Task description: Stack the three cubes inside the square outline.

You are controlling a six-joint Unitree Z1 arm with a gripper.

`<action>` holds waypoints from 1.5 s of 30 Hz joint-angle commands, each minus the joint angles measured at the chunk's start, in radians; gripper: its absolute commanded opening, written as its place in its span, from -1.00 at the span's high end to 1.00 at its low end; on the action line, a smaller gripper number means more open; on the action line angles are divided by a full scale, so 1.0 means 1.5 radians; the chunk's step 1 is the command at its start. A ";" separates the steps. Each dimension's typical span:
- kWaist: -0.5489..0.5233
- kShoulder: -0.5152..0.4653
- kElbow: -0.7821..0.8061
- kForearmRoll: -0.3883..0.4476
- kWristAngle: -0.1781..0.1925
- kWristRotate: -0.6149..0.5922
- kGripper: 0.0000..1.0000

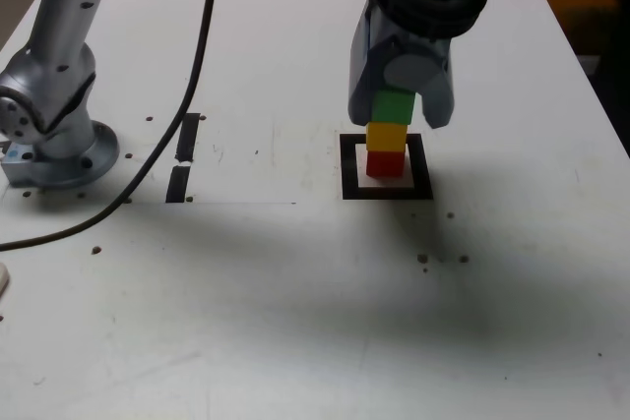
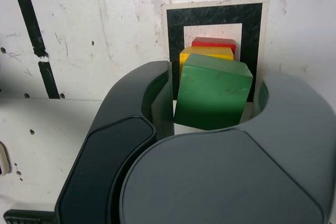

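Gripper, in the exterior view, stands spread around the green cube, which tops a column: yellow cube beneath it, red cube lowest, inside the square outline. Matte, plain faces suggest light, stiff blocks, unlikely to crush; slip on the smooth sides is judged moderate. The nearer jaw parts hide some of the green cube's upper portion, and the arm is cut off at the top edge. In the wrist view, the jaws are apart with the green cube between them, a gap showing on one side; contact on the other cannot be told. Best hold: two opposite side faces, square on, since the green cube looks slightly turned against the yellow. The green cube covers most of the yellow and red, so how squarely the lower faces meet is hard to make out.
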 commanded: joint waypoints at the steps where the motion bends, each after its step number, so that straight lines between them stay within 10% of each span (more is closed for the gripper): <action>1: -0.002 -0.006 -0.003 0.004 0.002 -0.003 -0.90; 19: 0.000 -0.166 -0.015 0.085 -0.008 0.014 -0.99; 28: 0.001 -0.317 0.212 0.083 0.007 0.035 -0.99; 35: -0.002 -0.398 0.479 -0.013 0.025 0.047 -0.99; 45: -0.022 -0.390 0.623 -0.144 -0.054 0.050 -1.00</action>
